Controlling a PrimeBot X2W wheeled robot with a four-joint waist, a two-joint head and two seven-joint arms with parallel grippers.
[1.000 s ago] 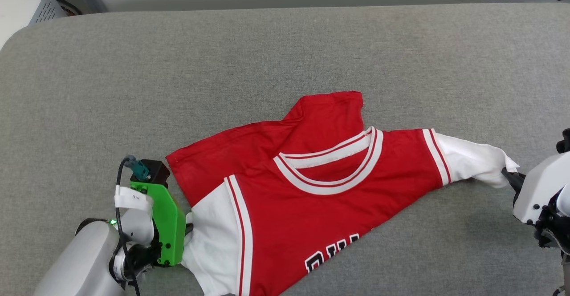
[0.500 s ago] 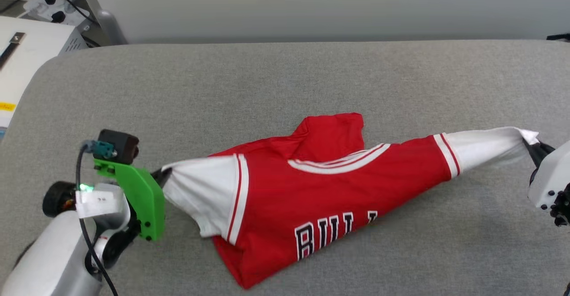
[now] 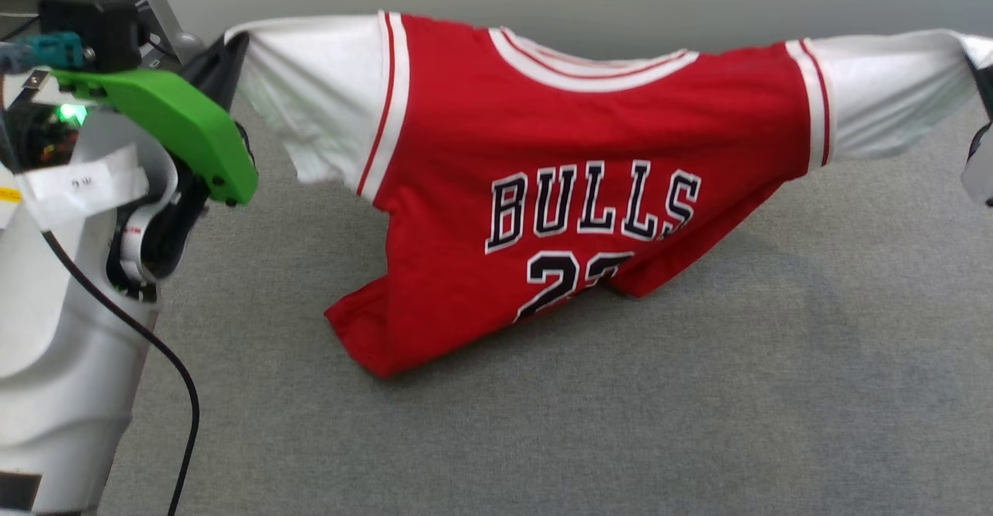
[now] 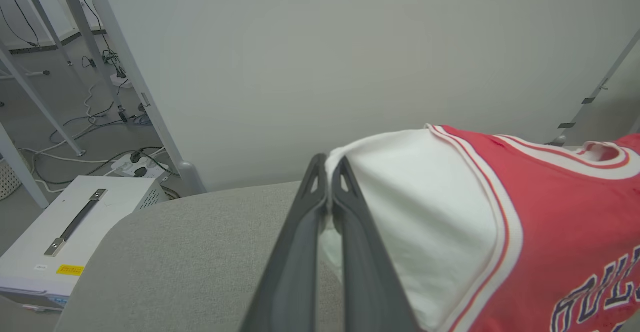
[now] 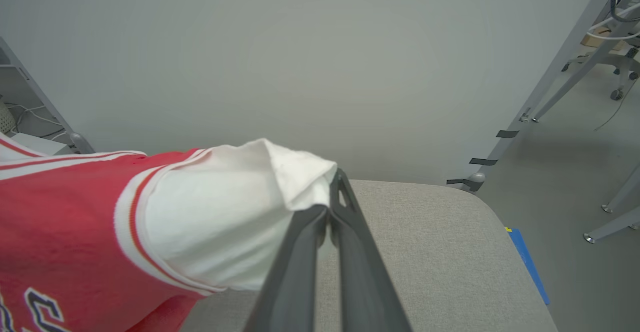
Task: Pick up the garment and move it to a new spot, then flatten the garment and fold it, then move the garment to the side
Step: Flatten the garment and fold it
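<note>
Between left fingers and right fingers, the Bulls jersey hung stretched wide, each pair clamped shut on a white sleeve end. Presumably held high to spread it flat. Lower hem touched the counter.

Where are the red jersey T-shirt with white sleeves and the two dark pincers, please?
Red jersey T-shirt with white sleeves (image 3: 589,124): head view, red chest.
Left pincer (image 4: 330,165): left wrist view, between fingertips.
Right pincer (image 5: 328,192): right wrist view, between fingertips.

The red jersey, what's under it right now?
Grey cushioned surface lies below the jersey, whose lower hem appears to rest on it. The patch beneath that bunched hem is covered and can't be seen.
</note>
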